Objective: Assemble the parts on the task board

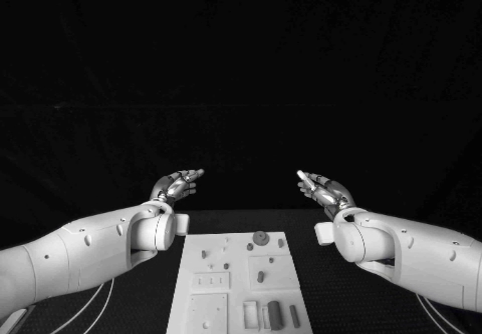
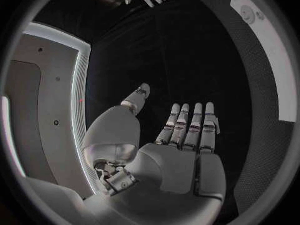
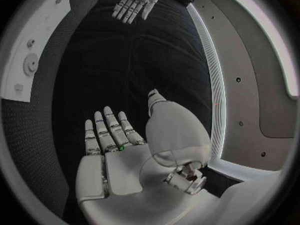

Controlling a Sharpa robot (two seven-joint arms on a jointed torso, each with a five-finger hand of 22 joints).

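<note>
- Flat white rectangular task board (image 1: 236, 278), long axis running away from the robot, lies below and between both raised hands.
- Silver left hand (image 1: 177, 185) and silver right hand (image 1: 323, 188): fingers extended, holding nothing, about equally near the small grey parts (image 1: 260, 239).

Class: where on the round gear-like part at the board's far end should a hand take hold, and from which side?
Pinch the round gear-like part by its rim, coming from above: it lies flat on the task board, so probably only rim and raised centre offer purchase.
</note>
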